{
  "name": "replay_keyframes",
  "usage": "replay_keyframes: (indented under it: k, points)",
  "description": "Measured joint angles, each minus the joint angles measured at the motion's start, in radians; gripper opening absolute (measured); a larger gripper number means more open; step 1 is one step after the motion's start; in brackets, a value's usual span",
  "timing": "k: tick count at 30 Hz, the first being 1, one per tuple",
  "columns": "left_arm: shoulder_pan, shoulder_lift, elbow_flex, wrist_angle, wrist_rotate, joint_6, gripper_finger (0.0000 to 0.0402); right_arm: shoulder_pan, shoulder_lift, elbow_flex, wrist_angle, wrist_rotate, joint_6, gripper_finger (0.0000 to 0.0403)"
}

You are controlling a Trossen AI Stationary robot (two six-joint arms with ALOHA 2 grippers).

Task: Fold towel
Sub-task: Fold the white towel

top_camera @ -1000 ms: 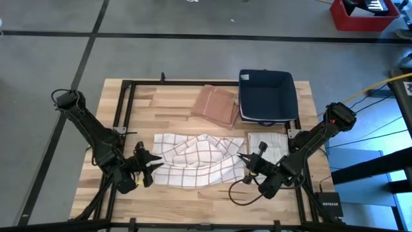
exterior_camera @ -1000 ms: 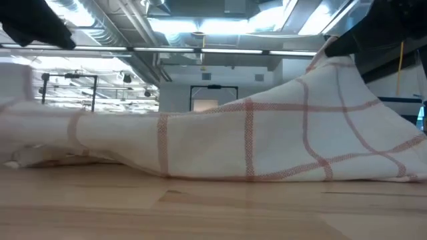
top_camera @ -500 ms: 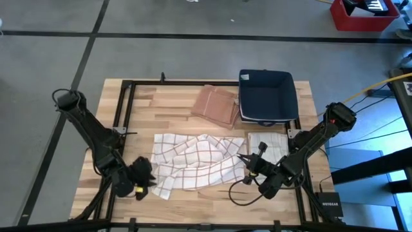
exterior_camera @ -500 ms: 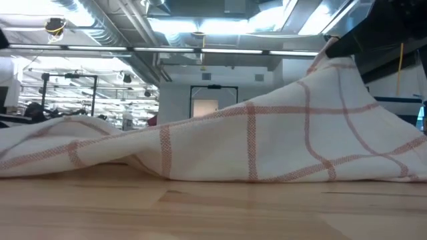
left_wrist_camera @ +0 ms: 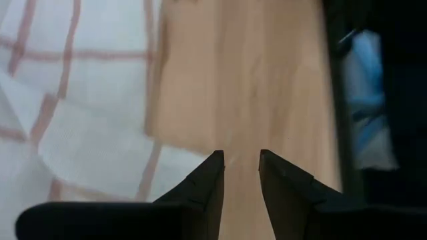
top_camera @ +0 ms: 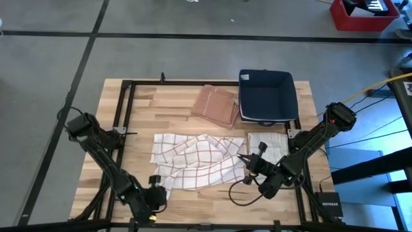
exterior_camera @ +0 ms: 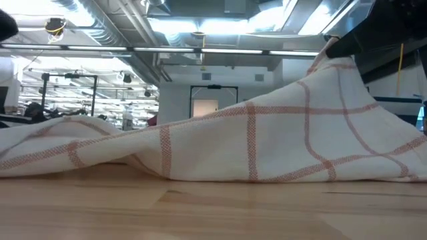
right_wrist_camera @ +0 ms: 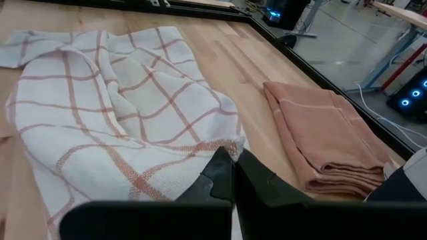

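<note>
A white towel with a red grid [top_camera: 196,161] lies rumpled across the middle of the wooden table [top_camera: 174,103], bunched in folds rather than flat. The right end effector [top_camera: 246,159] is at the towel's right edge, its 2 fingers pressed together on the cloth; in the right wrist view the dark fingertips [right_wrist_camera: 230,175] meet just at the hem of the checked fabric [right_wrist_camera: 113,113], pinching that corner. From table height the towel [exterior_camera: 267,133] rises to a peak at the upper right where this corner is lifted, and slopes down to a low crumpled edge at the left. The left end effector [top_camera: 154,187] sits near the front edge of the table, just beside the towel's lower left corner and clear of it. In the left wrist view its 2 dark fingers [left_wrist_camera: 207,183] stand a little apart with only bare wood in the narrow gap between them, holding nothing, while the towel [left_wrist_camera: 80,113] lies off to one side. Behind the towel a folded salmon-coloured cloth [top_camera: 215,105] rests on the table, touching or just beside a dark blue bin [top_camera: 267,96]. Another folded pale checked towel [top_camera: 267,145] lies to the right of the rumpled one, in front of the bin.
</note>
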Motion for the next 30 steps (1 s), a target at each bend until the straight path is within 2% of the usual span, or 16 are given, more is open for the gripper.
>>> replay_keyframes:
  k: [5, 18, 21, 26, 30]
  points:
    - [0.005, 0.069, 0.032, -0.083, 0.005, -0.064, 0.0086, 0.000, 0.000, 0.000, 0.000, -0.019, -0.021, 0.0003]
    - [0.016, 0.130, 0.030, -0.088, 0.020, -0.081, 0.0089, 0.000, 0.000, 0.000, 0.002, -0.035, -0.022, 0.0003]
    - [0.021, 0.129, 0.030, -0.084, 0.020, -0.083, 0.0113, 0.000, 0.000, 0.000, 0.002, -0.035, -0.022, 0.0003]
    - [0.022, 0.129, 0.030, -0.076, 0.024, -0.096, 0.0180, 0.000, 0.000, 0.000, 0.002, -0.035, -0.022, 0.0003]
    - [0.020, 0.129, 0.030, -0.076, 0.026, -0.092, 0.0206, 0.000, 0.000, 0.000, 0.003, -0.035, -0.021, 0.0003]
